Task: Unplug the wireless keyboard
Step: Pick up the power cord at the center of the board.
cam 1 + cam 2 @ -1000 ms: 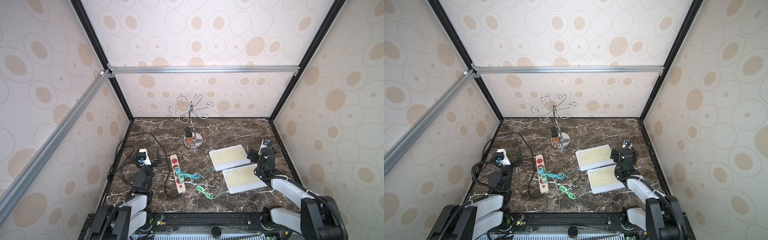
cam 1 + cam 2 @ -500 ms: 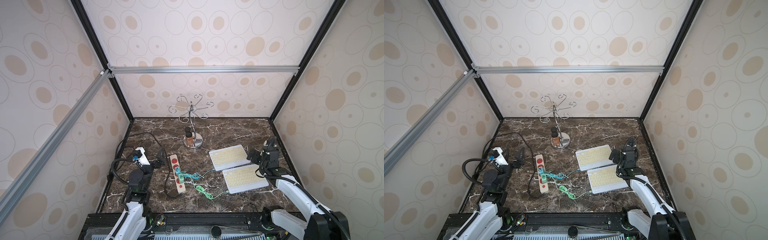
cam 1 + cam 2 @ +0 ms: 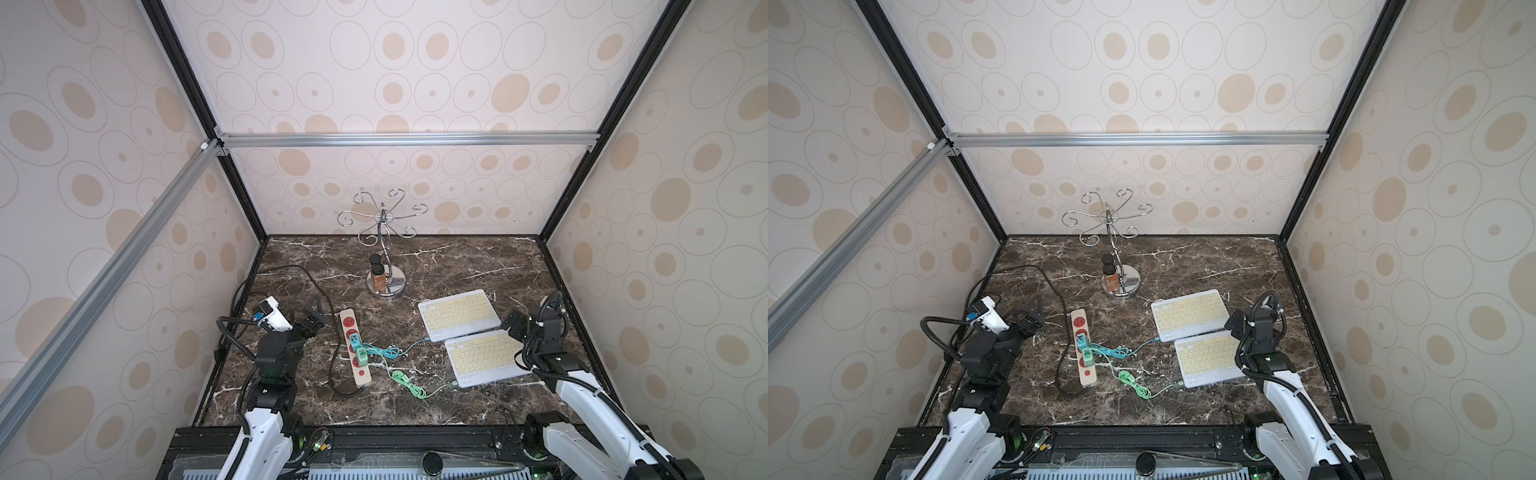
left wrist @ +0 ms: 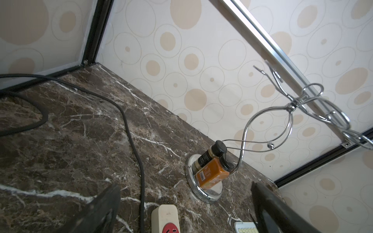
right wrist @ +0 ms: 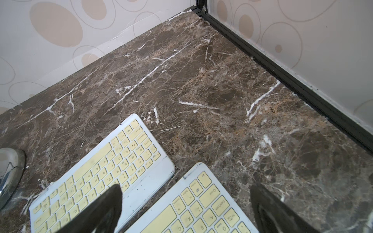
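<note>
Polished marble tabletop [image 3: 457, 257]; shiny chrome stand [image 3: 384, 249]; matt plastic keyboards [image 3: 459, 314].

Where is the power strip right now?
In both top views the power strip lies left of centre on the marble table, between the left tool and the far keyboard.

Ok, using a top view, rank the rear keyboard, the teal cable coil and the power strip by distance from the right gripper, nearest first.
From the right gripper, jaws open:
1. rear keyboard: right beside the jaws, on the right half of the table.
2. teal cable coil: mid-table, between keyboard and strip.
3. power strip: left of centre, farthest.
</note>
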### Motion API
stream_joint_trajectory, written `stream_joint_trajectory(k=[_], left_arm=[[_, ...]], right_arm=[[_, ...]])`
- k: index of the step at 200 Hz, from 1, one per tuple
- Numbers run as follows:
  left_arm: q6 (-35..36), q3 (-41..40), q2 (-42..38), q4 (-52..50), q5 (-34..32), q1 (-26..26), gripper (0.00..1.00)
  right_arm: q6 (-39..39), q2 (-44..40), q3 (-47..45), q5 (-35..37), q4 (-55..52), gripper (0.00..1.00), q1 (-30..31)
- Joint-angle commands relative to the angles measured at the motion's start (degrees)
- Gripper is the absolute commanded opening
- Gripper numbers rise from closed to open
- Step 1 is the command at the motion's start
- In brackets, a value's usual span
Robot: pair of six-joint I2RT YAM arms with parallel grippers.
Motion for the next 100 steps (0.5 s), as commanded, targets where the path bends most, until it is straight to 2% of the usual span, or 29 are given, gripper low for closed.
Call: stream_joint_trajectory(k=[1,42,74,100], left_arm=[[2.28,5.42,2.24,-7.86,-1.74,0.03,1.00],[8.20,6.17,8.65,-8.59,7.48,0.02,1.00],[13.13,6.59,7.97,-7.02,16.50,-1.21,1.00],[16.35,8.00,5.22,-9.68,13.18,-7.45,1.00]], right_arm=[[0.48,-2.85,-2.44,-0.33,1.02,1.00,-0.05],[1.05,-2.30,-2.40,0.42,0.88,1.00,-0.03],[0.27,0.90,-0.44,-1.18,0.29,1.00,0.02],[-0.20,2.63,0.63,-2.20,-0.15,1.00,0.06]])
